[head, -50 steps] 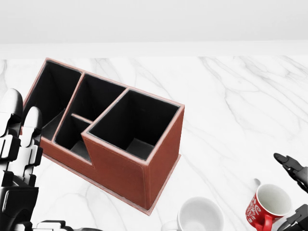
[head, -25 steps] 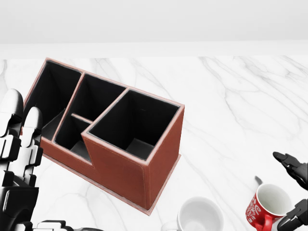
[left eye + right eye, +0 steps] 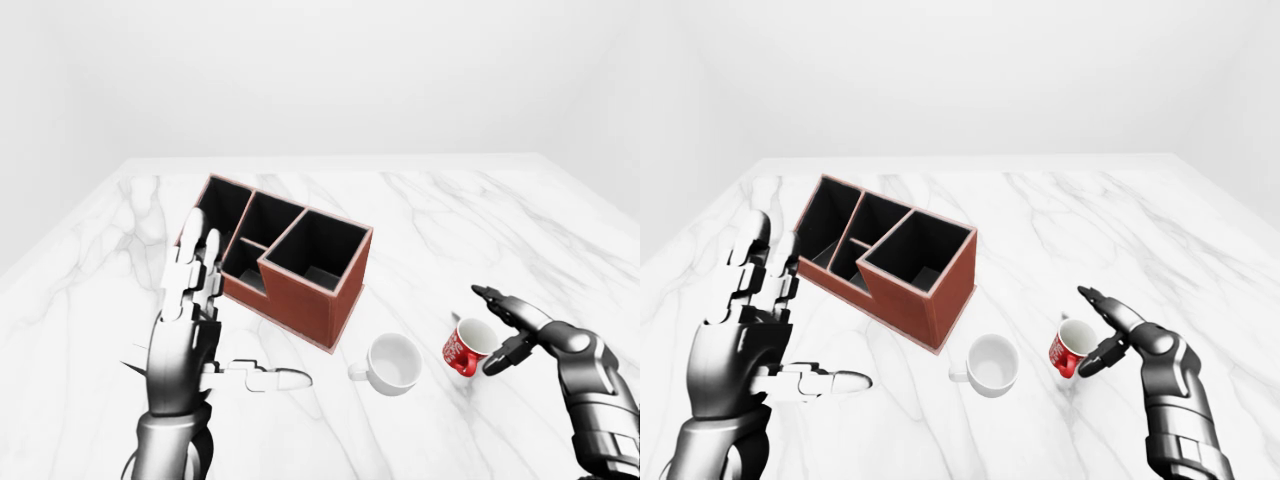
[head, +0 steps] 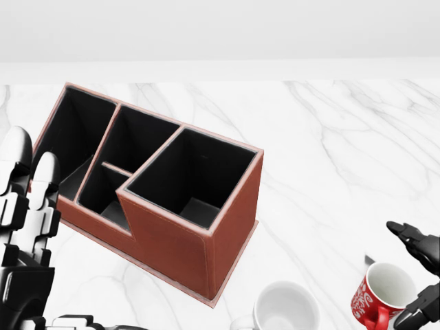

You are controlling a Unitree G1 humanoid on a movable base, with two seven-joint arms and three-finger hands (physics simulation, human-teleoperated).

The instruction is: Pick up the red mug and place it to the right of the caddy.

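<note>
The red mug point(image 3: 466, 347) stands upright on the marble table, tilted slightly, at the lower right of the views; it also shows in the head view point(image 4: 379, 295). My right hand point(image 3: 500, 330) is open, its fingers spread around the mug's right side, one above the rim and one below. The brown caddy point(image 3: 283, 255) with black compartments stands to the mug's left. My left hand point(image 3: 195, 330) is open and empty, held up flat at the left of the caddy.
A white mug point(image 3: 392, 363) stands between the caddy and the red mug, its handle pointing left. The white marble table point(image 3: 450, 220) stretches up and right of the caddy. A plain white wall lies beyond.
My right hand's fingers have shifted slightly left around the red mug. The mug, caddy and left hand have stayed put.
</note>
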